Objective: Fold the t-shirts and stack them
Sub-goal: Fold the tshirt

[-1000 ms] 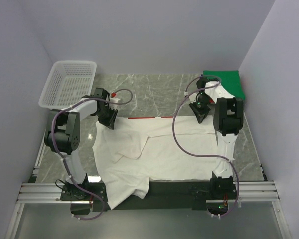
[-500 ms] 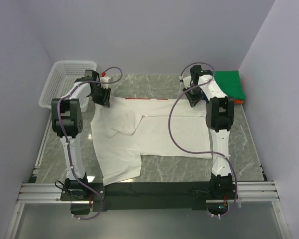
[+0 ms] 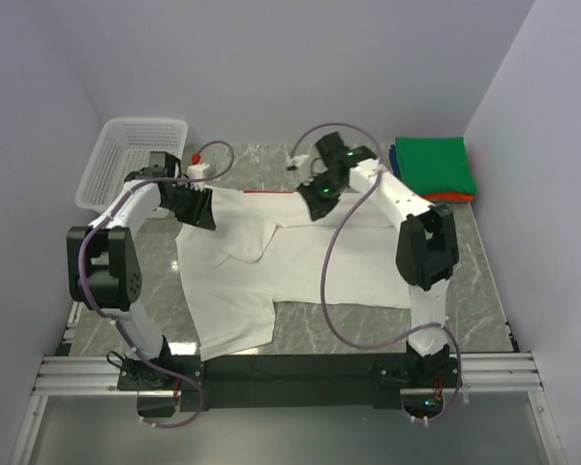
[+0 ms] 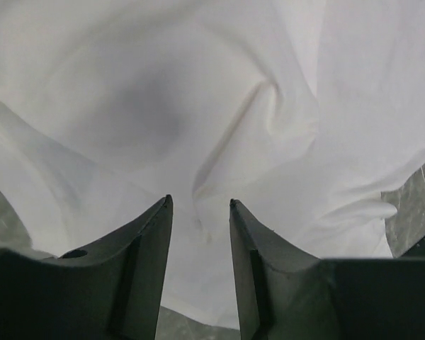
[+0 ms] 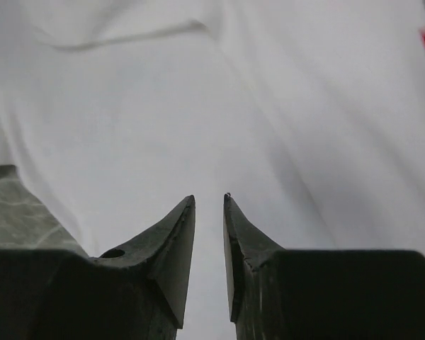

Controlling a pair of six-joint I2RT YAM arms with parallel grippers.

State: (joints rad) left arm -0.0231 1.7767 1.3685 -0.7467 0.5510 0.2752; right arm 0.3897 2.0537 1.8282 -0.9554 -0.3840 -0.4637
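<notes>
White tee (image 3: 290, 262) lies spread on the surface (image 3: 474, 281) just right of the basket (image 3: 126, 160); soft, light, limp, likely to crease; left fingers (image 4: 138, 255) apart over its basket-side corner; right fingers (image 5: 173, 248) narrowly apart farther from the basket, nothing clamped; best pinched at edge corners.

White t-shirt (image 3: 300, 257) with red strip (image 3: 274, 192), green tee (image 3: 431, 165), blue tee (image 3: 393, 155), orange tee (image 3: 453, 198), white mesh basket (image 3: 136, 155), grey veined table (image 3: 479, 281)

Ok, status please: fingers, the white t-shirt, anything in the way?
Left fingers apart over the cloth, holding nothing. Right fingers slightly apart, empty too. White t-shirt lies spread, wrinkled at left. Basket and folded stack stand clear of it.
</notes>
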